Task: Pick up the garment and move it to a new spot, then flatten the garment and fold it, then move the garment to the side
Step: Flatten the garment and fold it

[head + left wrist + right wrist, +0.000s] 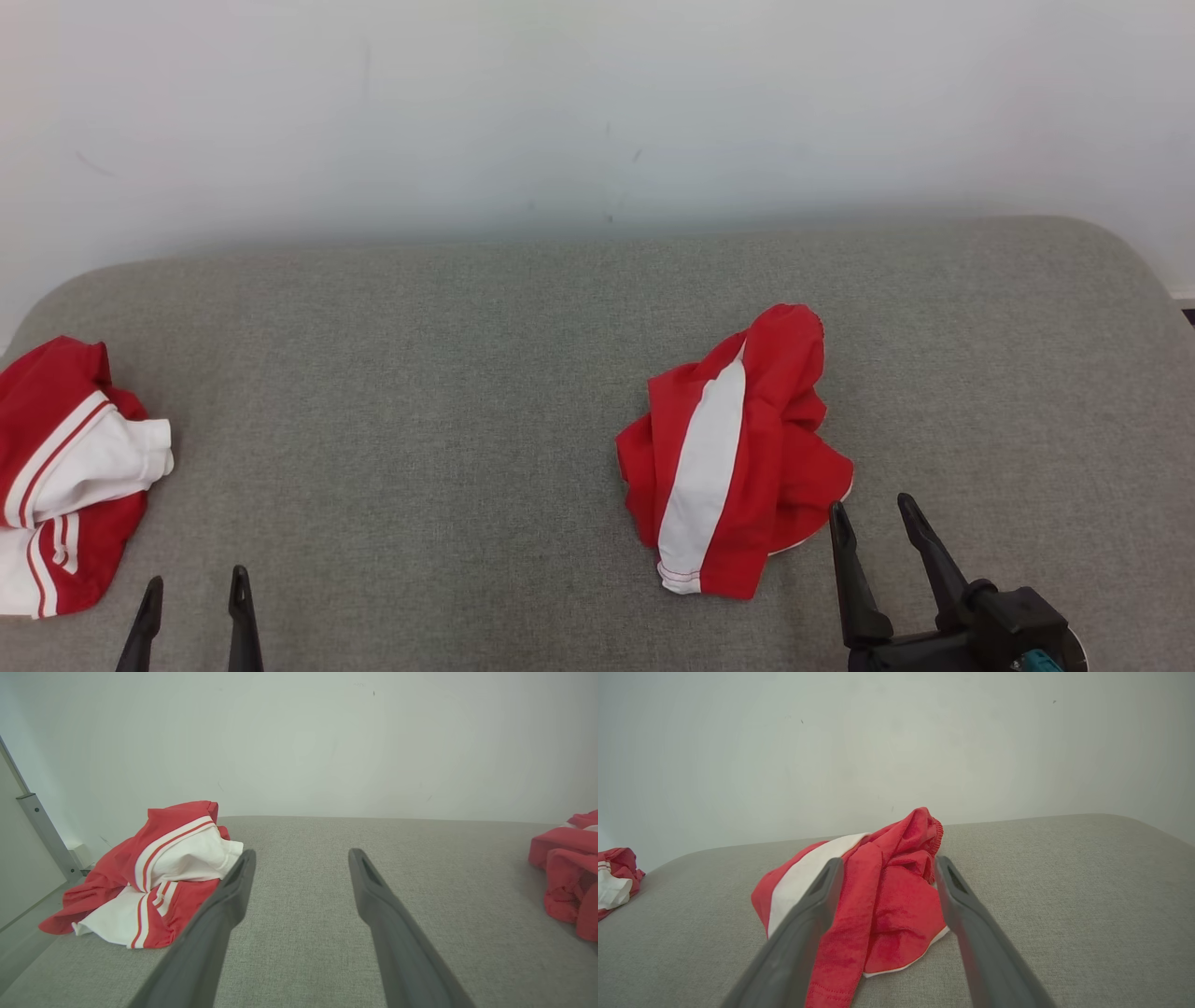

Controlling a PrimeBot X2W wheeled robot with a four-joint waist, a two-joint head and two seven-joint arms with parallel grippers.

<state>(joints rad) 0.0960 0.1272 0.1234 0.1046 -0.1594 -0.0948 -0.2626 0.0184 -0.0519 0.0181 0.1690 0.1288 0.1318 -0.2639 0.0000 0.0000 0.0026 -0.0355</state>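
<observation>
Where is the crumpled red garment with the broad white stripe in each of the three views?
Head view: the crumpled red garment with the broad white stripe lies right of centre.
Left wrist view: at the right edge.
Right wrist view: in the centre.
Shared landmark: the other red-and-white garment, left in all three.

Bare test room: grey upholstered surface [467, 373], plain white wall [560, 93]

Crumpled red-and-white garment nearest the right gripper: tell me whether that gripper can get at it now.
Probably yes: the right gripper, jaws open, sits just short of the crumpled red-and-white garment, aimed at it, nothing lying between them.
</observation>
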